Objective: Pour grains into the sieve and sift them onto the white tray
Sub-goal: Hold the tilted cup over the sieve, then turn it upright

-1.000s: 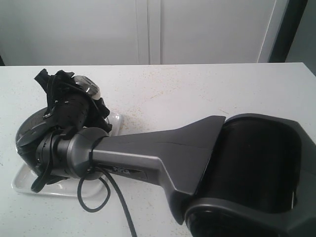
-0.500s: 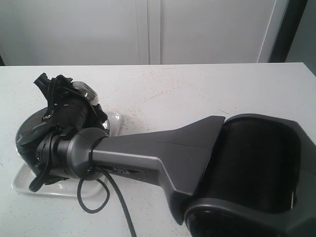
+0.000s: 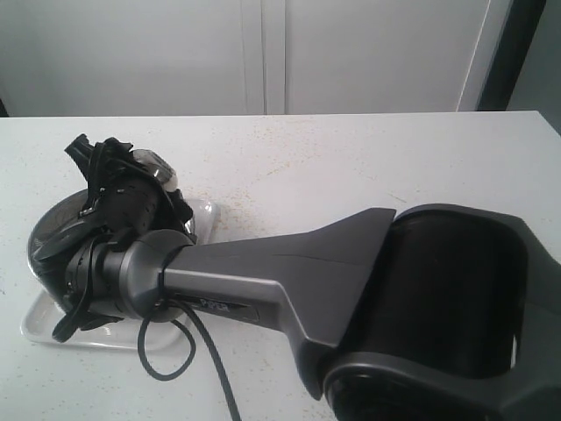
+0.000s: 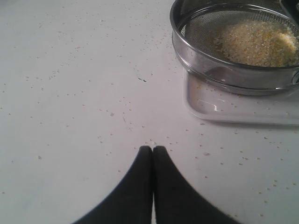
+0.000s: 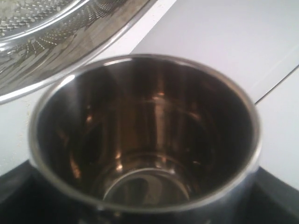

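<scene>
The sieve (image 4: 224, 70) rests on the white tray (image 4: 219, 108) and holds a heap of yellow and beige grains (image 4: 257, 42). My left gripper (image 4: 153, 149) is shut and empty above the bare table, apart from the tray. My right gripper (image 3: 131, 193) reaches across to the left and is shut on a small steel cup (image 3: 158, 167), tipped over the sieve (image 3: 46, 235). In the right wrist view the cup (image 5: 145, 135) looks empty inside, with the sieve's rim (image 5: 56, 44) just beyond it. The right arm hides most of the sieve and the tray (image 3: 39, 326) in the exterior view.
Stray grains (image 4: 112, 100) are scattered over the white table. A black cable (image 3: 188, 346) loops down from the right wrist in front of the tray. The right arm's large dark base (image 3: 447, 307) fills the near right. White cupboard doors (image 3: 263, 53) stand behind the table.
My right gripper and the steel cup have sunk slightly over the sieve. The sieve and tray have stayed put.
</scene>
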`<state>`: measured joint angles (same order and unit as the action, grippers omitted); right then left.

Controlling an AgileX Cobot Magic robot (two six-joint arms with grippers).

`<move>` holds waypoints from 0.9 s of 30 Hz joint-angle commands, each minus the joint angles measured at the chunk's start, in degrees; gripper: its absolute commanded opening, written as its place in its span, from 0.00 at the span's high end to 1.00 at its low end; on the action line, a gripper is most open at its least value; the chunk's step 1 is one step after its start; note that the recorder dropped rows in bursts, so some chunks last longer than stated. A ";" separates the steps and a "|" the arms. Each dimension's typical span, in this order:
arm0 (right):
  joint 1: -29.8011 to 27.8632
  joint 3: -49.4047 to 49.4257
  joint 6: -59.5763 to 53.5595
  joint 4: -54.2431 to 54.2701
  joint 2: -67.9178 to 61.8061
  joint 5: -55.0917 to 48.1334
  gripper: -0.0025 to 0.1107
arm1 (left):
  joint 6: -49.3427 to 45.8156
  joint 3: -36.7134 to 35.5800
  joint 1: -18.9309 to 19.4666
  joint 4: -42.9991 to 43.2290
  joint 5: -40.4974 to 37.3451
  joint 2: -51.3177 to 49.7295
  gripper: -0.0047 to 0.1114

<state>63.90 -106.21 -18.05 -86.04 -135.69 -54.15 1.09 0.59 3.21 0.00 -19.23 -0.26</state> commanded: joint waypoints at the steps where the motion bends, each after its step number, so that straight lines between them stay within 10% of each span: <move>1: -0.40 -0.52 0.54 -0.03 0.21 -2.42 0.98 | 0.14 -0.59 0.12 -0.33 -0.75 0.26 0.96; 16: -0.75 -0.52 11.05 6.99 3.36 -4.59 0.98 | 0.14 -0.59 0.12 -0.33 -0.75 0.26 0.96; 27: -5.33 -0.52 15.85 33.98 9.99 6.78 0.98 | 0.14 -0.59 0.12 -0.33 -0.75 0.26 0.96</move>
<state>60.29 -106.21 -2.99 -58.45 -127.75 -50.18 1.09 0.59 3.21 0.00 -19.23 -0.26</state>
